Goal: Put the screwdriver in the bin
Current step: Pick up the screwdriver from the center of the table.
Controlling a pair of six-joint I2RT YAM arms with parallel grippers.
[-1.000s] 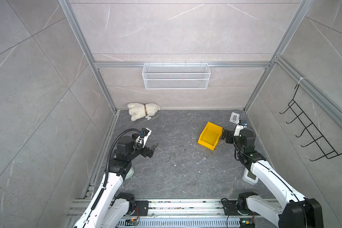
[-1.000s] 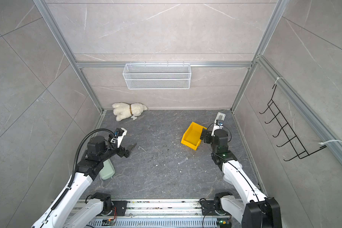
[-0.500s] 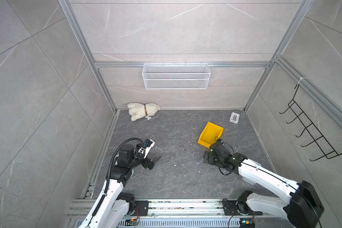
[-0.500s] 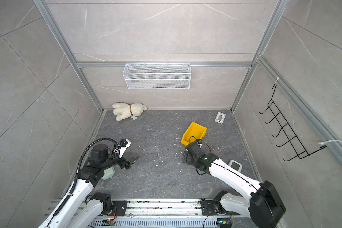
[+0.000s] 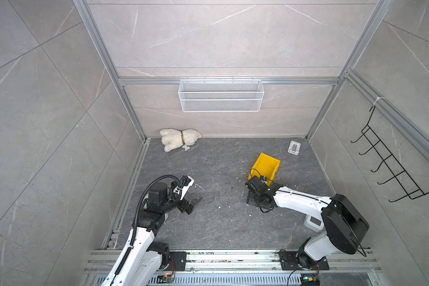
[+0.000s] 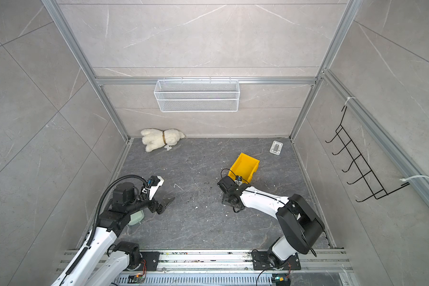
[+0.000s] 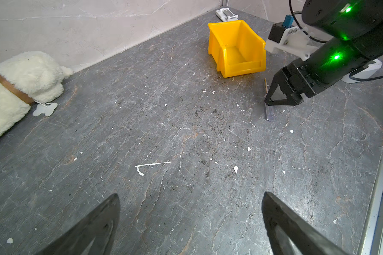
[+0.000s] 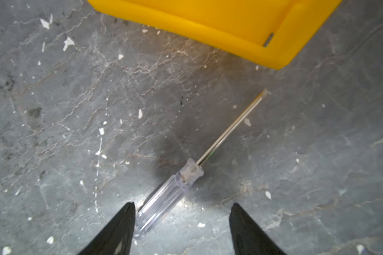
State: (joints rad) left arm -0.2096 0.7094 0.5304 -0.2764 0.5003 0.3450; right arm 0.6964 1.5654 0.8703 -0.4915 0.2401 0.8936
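One small screwdriver (image 8: 192, 170) lies flat on the grey surface (image 7: 164, 132), at lower centre of the right wrist view, with its tip pointing toward the yellow bin (image 8: 208, 24), near but not touching. It looks light and stiff. The clear round handle seems smooth, so it may roll or slip. The handle, not the thin shaft, is the better place to hold. The right tool (image 8: 182, 205) is released, with jaws on both sides of the handle end. The left tool (image 7: 190, 196) is wide open and empty. The surface is hard and flat, with white crumbs.
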